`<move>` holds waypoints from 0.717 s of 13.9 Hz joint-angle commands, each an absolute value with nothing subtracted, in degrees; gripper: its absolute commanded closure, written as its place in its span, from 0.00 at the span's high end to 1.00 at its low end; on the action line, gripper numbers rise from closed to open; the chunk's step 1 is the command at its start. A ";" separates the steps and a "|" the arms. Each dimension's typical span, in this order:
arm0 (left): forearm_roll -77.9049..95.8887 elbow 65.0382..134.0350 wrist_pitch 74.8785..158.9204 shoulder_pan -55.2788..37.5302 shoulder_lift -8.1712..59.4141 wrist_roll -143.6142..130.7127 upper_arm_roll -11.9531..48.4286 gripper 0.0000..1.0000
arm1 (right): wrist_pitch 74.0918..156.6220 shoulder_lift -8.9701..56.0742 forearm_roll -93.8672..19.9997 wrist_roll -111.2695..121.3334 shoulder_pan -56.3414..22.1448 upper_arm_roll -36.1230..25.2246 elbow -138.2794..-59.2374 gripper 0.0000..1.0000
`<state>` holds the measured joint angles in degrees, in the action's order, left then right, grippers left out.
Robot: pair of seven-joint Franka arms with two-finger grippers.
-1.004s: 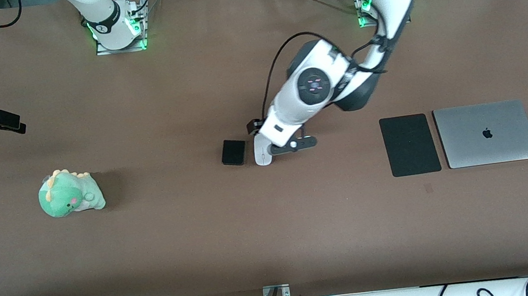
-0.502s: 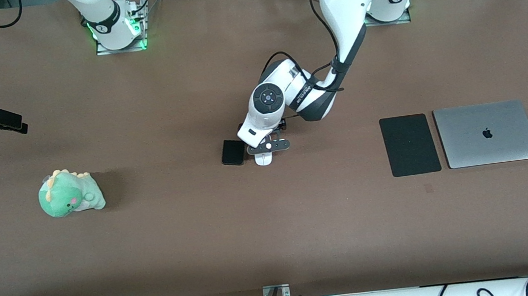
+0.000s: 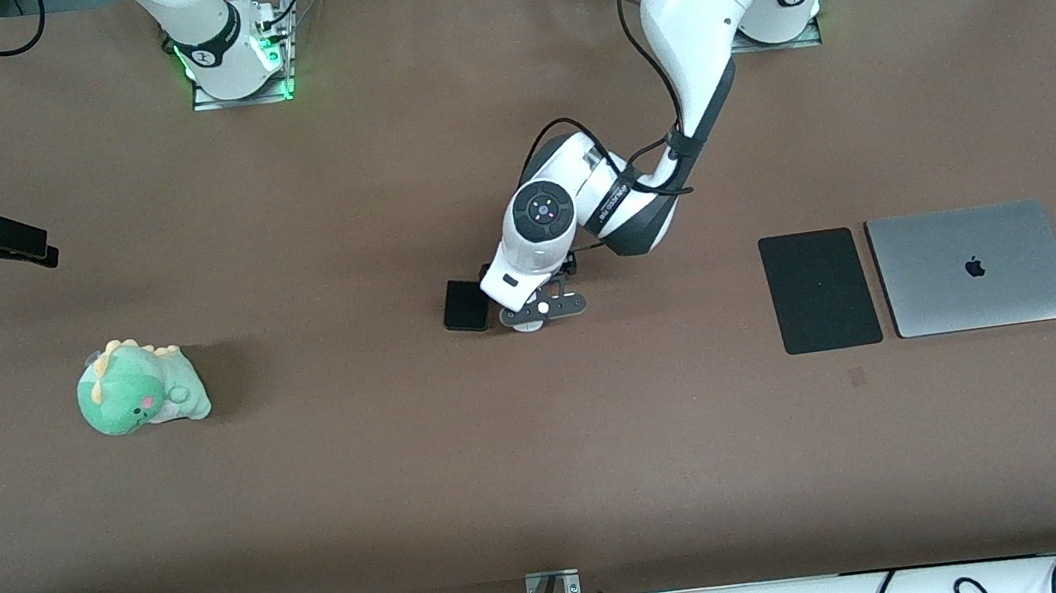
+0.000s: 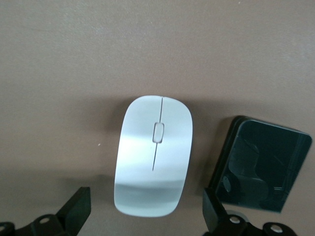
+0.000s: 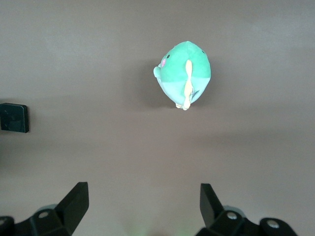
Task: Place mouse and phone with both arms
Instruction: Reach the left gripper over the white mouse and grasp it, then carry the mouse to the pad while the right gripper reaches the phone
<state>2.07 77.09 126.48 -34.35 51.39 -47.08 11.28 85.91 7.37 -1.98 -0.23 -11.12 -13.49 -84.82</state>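
The white mouse (image 4: pixel 153 155) lies on the brown table beside the black phone (image 4: pixel 261 169), with a narrow gap between them. My left gripper (image 4: pixel 146 212) is open low over the mouse, one finger on each side of its end, and one finger (image 4: pixel 212 210) stands in the gap by the phone. In the front view the left gripper (image 3: pixel 532 314) covers most of the mouse (image 3: pixel 525 327), and the phone (image 3: pixel 468 305) lies toward the right arm's end. My right gripper (image 3: pixel 29 252) waits open and empty in the air at its end of the table (image 5: pixel 142 209).
A green dinosaur plush (image 3: pixel 139 387) sits toward the right arm's end and also shows in the right wrist view (image 5: pixel 183 73). A matte black mouse pad (image 3: pixel 819 290) and a closed grey laptop (image 3: pixel 975 267) lie side by side toward the left arm's end.
My left arm has swung round and brought its gripper down over the mouse, closer to the phone. The mouse, the phone and the right arm have not moved.
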 commanded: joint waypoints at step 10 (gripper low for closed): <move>0.44 72.86 126.12 -35.59 54.84 -48.69 9.93 1.00 | 85.25 7.12 -1.85 -1.14 -12.39 -13.45 -85.08 1.00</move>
<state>2.06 75.05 126.48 -34.71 53.81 -47.17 10.43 85.90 7.45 -1.98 -0.24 -12.01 -13.47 -84.82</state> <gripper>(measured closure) 0.000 0.000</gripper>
